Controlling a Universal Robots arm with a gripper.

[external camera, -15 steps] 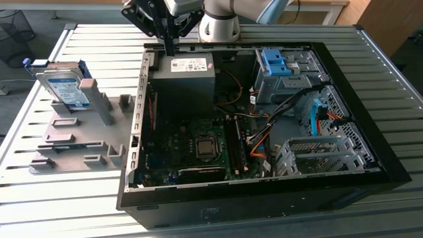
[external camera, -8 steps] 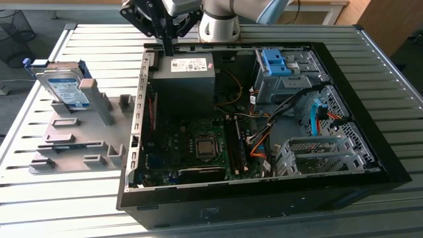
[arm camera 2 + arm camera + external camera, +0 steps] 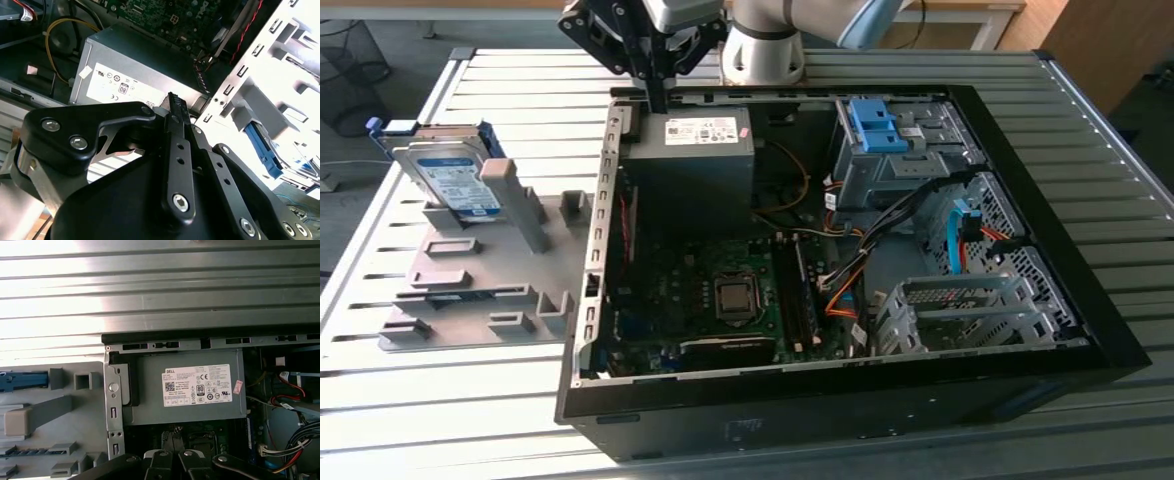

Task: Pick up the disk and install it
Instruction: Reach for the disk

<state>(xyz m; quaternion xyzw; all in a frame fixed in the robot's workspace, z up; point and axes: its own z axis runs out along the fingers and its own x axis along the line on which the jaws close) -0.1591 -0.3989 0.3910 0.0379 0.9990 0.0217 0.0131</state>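
The gripper (image 3: 656, 104), fingers pressed together and empty, hangs over the power supply (image 3: 694, 165). Beyond the case wall (image 3: 603, 200) beside that supply, the disk (image 3: 454, 182) leans in a grey fixture (image 3: 467, 290).

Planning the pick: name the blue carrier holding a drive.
The disk on the grey fixture, outside the case; the blue bracket inside holds none.
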